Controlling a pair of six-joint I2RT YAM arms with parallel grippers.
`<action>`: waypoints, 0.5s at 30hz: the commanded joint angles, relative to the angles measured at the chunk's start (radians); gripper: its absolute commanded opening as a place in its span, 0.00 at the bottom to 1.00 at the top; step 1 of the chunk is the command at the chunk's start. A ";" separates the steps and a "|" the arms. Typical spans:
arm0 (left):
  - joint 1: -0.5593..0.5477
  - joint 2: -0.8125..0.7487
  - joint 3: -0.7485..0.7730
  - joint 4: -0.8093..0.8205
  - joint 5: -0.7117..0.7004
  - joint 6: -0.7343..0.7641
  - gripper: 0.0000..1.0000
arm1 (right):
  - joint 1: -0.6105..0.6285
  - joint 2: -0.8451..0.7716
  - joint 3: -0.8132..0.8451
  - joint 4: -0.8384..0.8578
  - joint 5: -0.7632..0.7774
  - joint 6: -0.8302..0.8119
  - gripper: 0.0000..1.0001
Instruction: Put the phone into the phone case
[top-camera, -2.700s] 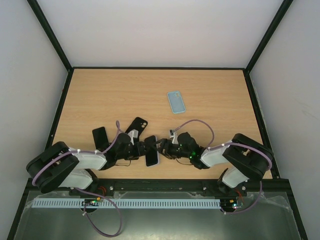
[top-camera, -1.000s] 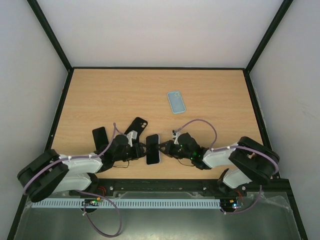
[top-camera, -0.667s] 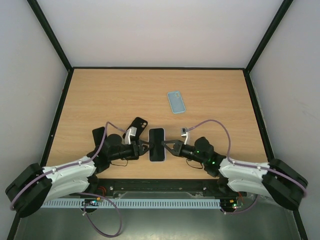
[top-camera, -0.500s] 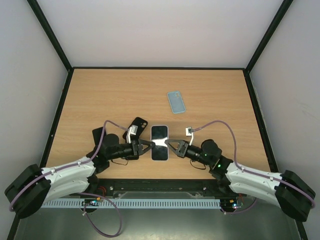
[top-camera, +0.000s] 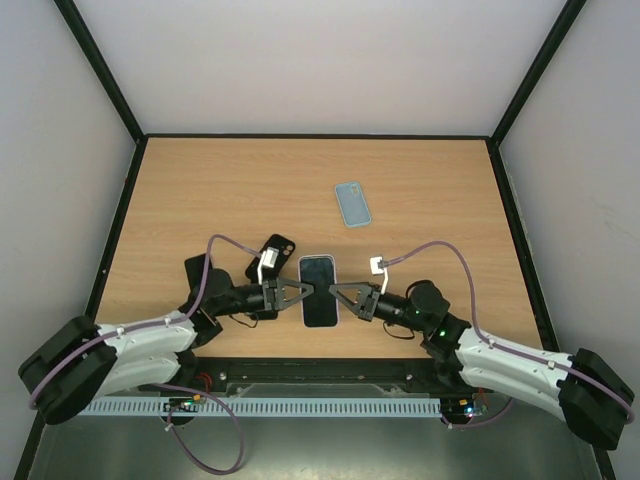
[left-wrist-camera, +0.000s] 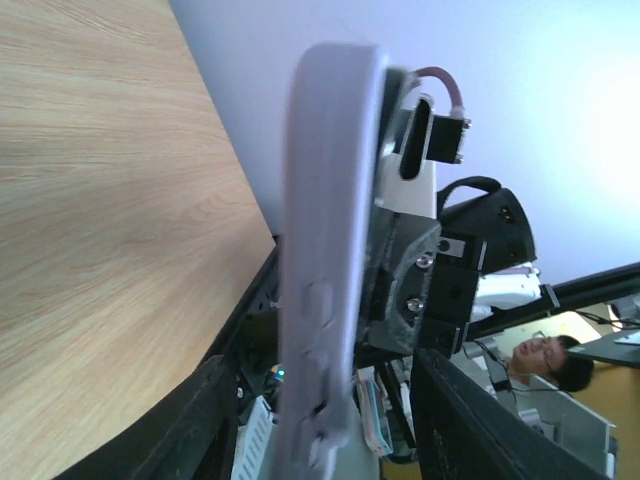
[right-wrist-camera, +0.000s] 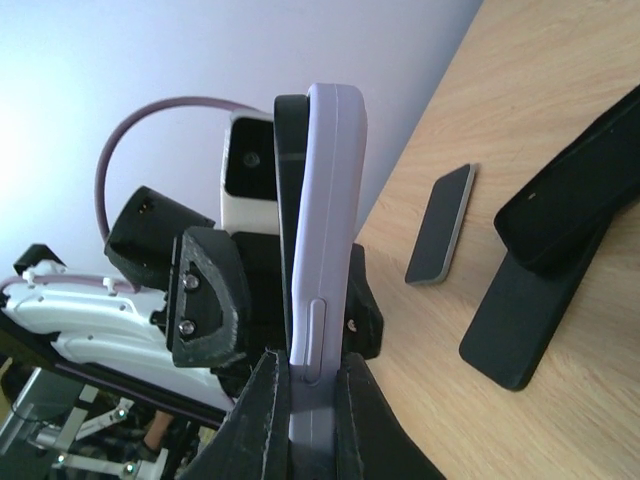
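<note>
One phone (top-camera: 319, 291) is gripped at its right edge by the clenched right pincer (top-camera: 333, 290), over the near part of the table (top-camera: 420, 180). It is straddled by the left pincer (top-camera: 306, 290), whose fingers are spread clear of it. One light-blue case (top-camera: 352, 203) is seen farther back. Two black cases or phones and one dark phone (top-camera: 199, 270) lie to the left.

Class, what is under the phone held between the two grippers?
Wooden table lies under the phone; the right wrist view shows the phone held clear of the wood. From above, the phone covers the spot directly beneath.
</note>
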 joint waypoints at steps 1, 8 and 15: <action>0.000 0.026 -0.020 0.185 0.033 -0.044 0.45 | 0.004 0.011 -0.002 0.107 -0.072 -0.019 0.02; 0.002 0.050 -0.020 0.241 0.033 -0.008 0.15 | 0.004 -0.026 0.000 0.027 -0.061 -0.040 0.03; 0.006 0.073 0.002 0.213 0.132 0.087 0.03 | 0.004 -0.147 0.048 -0.191 0.067 -0.030 0.45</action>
